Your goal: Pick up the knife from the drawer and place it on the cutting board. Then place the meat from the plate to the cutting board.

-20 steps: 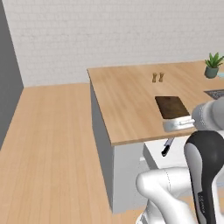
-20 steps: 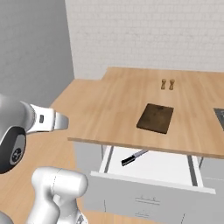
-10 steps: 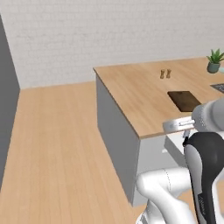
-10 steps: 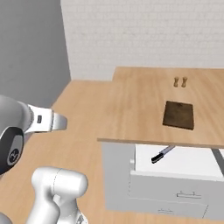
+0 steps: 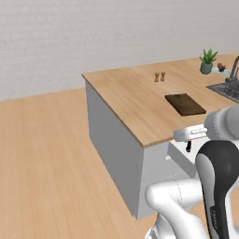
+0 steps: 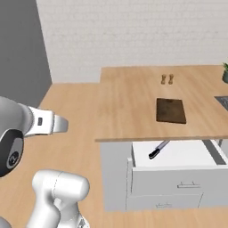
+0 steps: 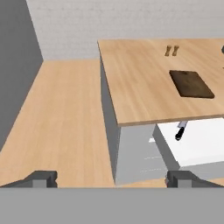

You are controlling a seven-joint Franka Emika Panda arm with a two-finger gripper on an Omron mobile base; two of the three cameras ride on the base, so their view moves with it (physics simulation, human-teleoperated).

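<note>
- Hand view: gripper (image 7: 111,178) jaws were spread wide, empty, off the counter's corner.
- Knife (image 6: 158,149) lay in the open drawer (image 6: 178,156), below the cutting board (image 6: 170,110).

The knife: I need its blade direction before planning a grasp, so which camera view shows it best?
The right base view: the knife lies whole in the open drawer, black handle toward the front, blade under the counter edge. The hand view shows mostly its handle; the left base view only a dark bit beside the arm.
</note>
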